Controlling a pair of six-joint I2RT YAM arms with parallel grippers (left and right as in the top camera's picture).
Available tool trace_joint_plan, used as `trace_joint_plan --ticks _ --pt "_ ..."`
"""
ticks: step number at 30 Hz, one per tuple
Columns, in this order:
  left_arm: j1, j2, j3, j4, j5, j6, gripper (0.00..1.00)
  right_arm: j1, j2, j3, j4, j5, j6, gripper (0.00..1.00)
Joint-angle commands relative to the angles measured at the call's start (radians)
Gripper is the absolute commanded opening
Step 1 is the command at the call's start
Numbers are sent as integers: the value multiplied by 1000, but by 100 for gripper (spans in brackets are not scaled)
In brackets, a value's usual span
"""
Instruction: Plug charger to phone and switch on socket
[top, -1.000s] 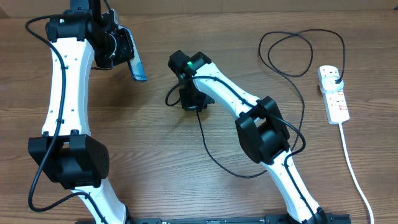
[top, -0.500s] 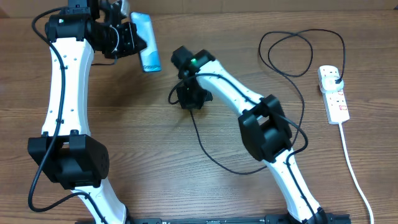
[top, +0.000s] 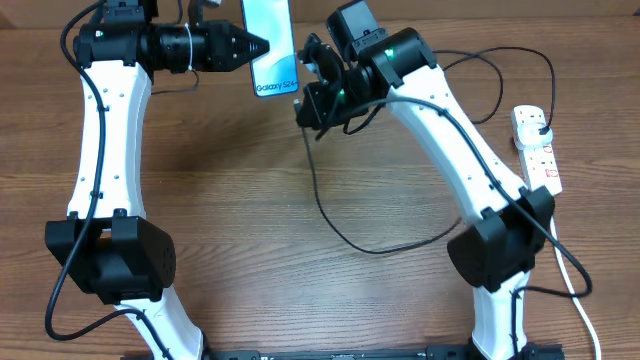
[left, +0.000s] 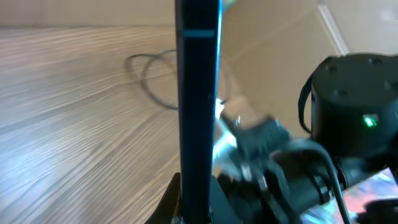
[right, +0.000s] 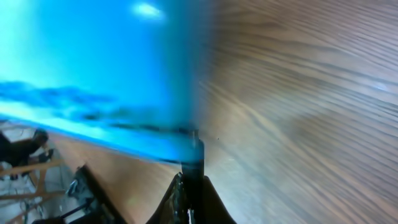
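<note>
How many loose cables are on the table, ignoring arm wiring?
2: the thin black charger cable looping across the centre; the white cord trailing from the white power strip at right.

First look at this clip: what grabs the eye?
The phone, its screen lit blue, is held up at top centre by the left gripper. Beside it the right gripper pinches the charger tip, with the cable trailing down across the table. The socket lies at the right edge.

The brown wood-grain worktop (top: 250, 200) looks smooth, faintly sheened. The flat blue-screened phone (top: 270, 45) is glossy – the long white plastic power strip (top: 538, 150) smooth, the thin black cable (top: 318, 196) matt.
</note>
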Motion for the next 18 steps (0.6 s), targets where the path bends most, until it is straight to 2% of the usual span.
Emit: trace_joint_plan --ticks 1,4,10,18 --pt "4 -8 13 38 153 12 4 40 -43 15 -6 -23 -22 4" --pt "10 -8 13 79 203 10 4 53 -60 15 -9 -23 -21 4" --pt "21 -8 13 162 213 -98 4 54 -64 15 -4 -22 -10 4" --pt "21 -8 13 163 266 -96 4 52 -105 16 111 56 66 4"
